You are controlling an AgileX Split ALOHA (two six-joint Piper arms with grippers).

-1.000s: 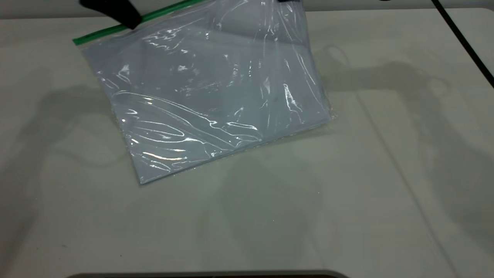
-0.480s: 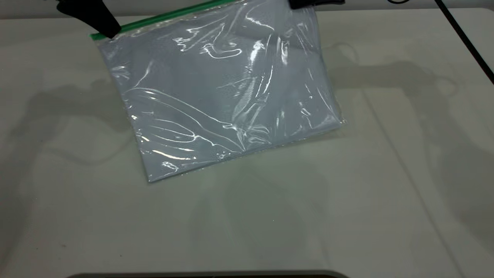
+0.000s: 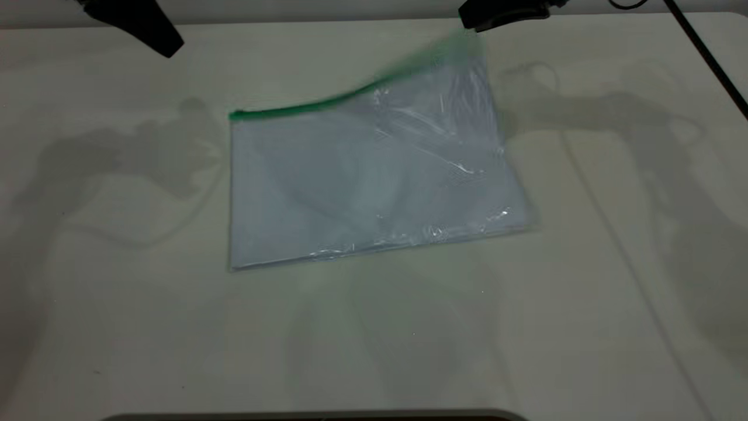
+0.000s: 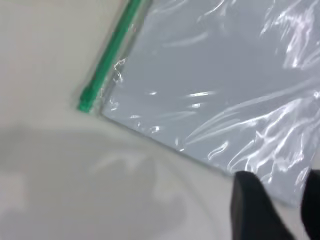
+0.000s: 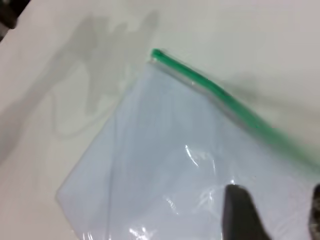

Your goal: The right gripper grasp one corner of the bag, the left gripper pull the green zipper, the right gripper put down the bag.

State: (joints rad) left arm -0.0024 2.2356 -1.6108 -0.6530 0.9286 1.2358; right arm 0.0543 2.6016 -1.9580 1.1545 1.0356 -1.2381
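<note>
Bag (image 3: 362,181) lying crosswise on table (image 3: 584,292), green zipper (image 3: 304,106) along far edge, left gripper (image 3: 166,44) apart, empty, right gripper (image 3: 473,23) fingers apart above raised corner (image 3: 467,44).

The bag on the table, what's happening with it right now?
The bag, a clear zip pouch with white sheets inside, lies mostly flat on the table. Its right-hand corner at the far edge rises toward the right gripper; whether the gripper grips it cannot be seen. The left gripper hovers over the table's far left, apart from the bag and touching nothing. The green zipper runs along the bag's far edge, its left end down on the table.
</note>
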